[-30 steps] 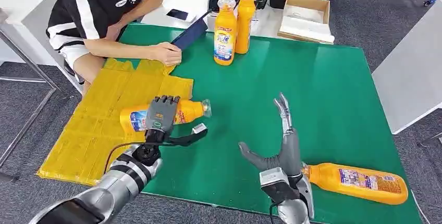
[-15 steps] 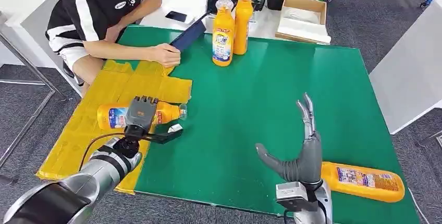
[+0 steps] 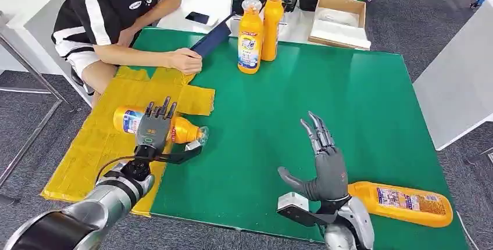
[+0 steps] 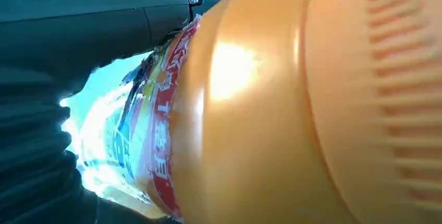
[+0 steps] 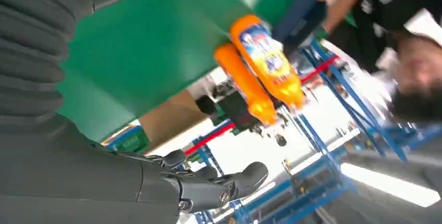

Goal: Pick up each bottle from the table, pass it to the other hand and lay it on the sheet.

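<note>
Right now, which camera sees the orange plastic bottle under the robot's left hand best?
The head view: the orange plastic bottle lies partly on the yellow sheet, beneath the left hand. The left wrist view shows a blurry close-up of its side. I cannot find it in the right wrist view.

— Can you read anything from where you are?

— Not a word. The orange plastic bottle lying on the yellow sheet [image 3: 183, 129] wears a blue-and-white label at its base end; my left wrist view adds a red band with white characters on it, too blurred for me to make out.

— And the upright ones?

— The front orange upright bottle with a clear cap [image 3: 250, 35] has a blue-and-white front label with a red strip, with print too small to read. The orange bottle lying near my right arm [image 3: 407, 203] shows a white panel of fine print, also unreadable. The person's black-and-white shirt [image 3: 116, 0] carries a small white oval badge, its lettering illegible.
</note>
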